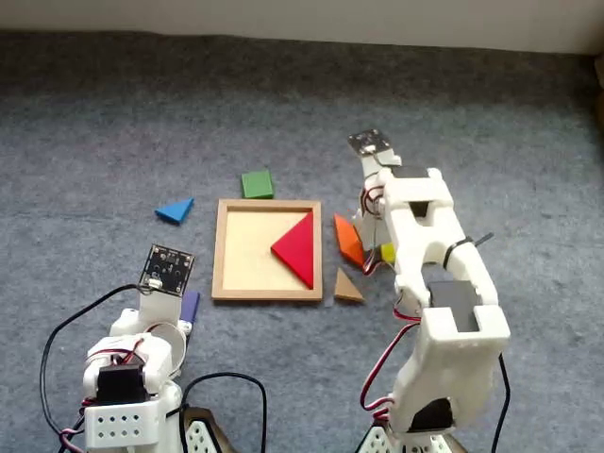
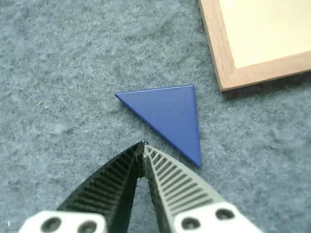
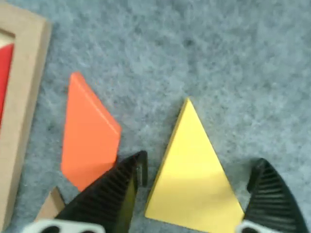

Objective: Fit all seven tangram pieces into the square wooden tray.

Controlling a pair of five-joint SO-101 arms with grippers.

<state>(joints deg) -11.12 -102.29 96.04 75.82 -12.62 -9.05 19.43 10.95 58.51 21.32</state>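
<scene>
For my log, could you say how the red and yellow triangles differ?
The red wooden triangle lies inside the square wooden tray; the yellow wooden triangle lies on grey carpet outside it. The open right claw straddles the yellow one, not the red one. Both lie flat.

White printed shells over black servo blocks formed the left arm [image 1: 127, 387], lower left, and the right arm [image 1: 439, 283], lower right. Red and black cables [image 1: 377, 373] looped near the bases. A dark circuit board [image 1: 168, 269] topped each wrist. The left gripper [image 2: 143, 145] had one black and one pale ribbed finger, with screw holes behind.
</scene>
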